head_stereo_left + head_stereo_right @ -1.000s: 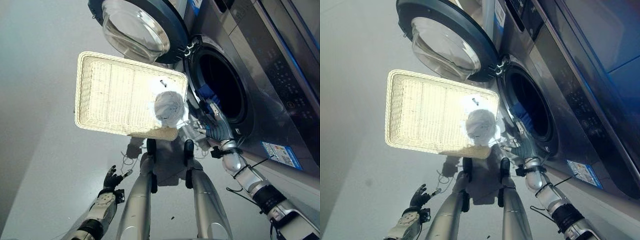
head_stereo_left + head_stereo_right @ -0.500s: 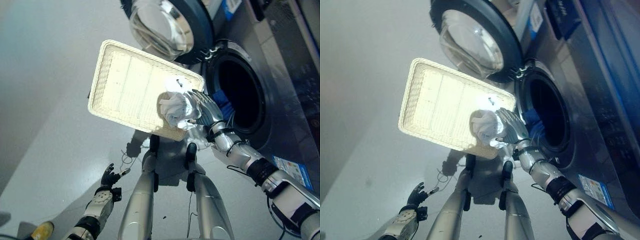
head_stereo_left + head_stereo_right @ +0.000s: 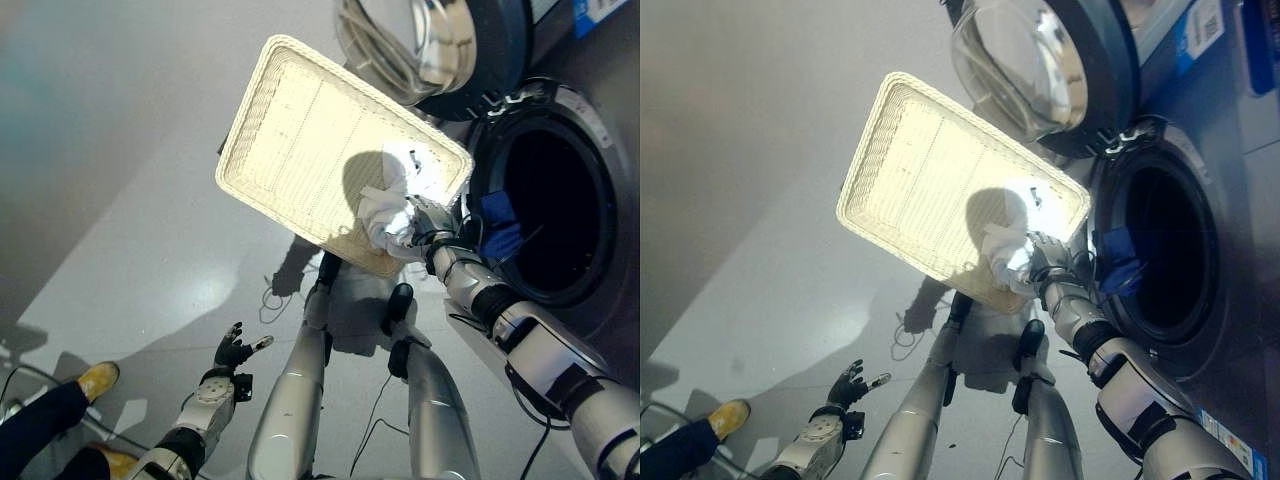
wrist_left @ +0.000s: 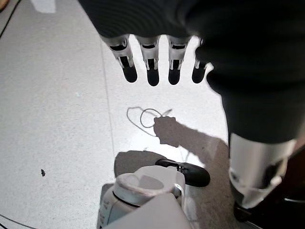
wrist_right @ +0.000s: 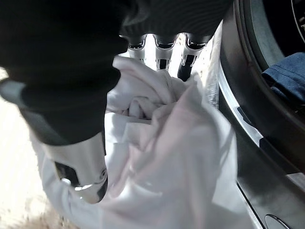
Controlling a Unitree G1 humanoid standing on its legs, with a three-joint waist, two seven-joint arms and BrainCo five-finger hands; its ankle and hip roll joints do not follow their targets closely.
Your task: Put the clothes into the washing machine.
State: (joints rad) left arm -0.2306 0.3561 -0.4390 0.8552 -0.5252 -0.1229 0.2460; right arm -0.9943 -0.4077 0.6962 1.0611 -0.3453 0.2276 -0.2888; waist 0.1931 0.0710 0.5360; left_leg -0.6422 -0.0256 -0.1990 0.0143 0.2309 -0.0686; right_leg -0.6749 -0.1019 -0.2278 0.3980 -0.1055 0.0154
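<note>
Grey floor point(image 3: 120, 200), white cloth point(image 5: 162, 157) apparently gripped between right hand point(image 5: 71, 95) fingers point(image 5: 161, 59) and thumb.

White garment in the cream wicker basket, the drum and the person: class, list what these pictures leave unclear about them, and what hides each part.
- White crumpled garment: its type and its underside, bunched under the right hand, whose fingers press into the folds.
- Cream wicker basket: its near corner, covered by the garment in the left eye view.
- Washing machine drum: too dark beyond the blue cloth.
- Person's yellow shoe: the person above it is cut off by the edge.
- Left hand: idle over the floor.
</note>
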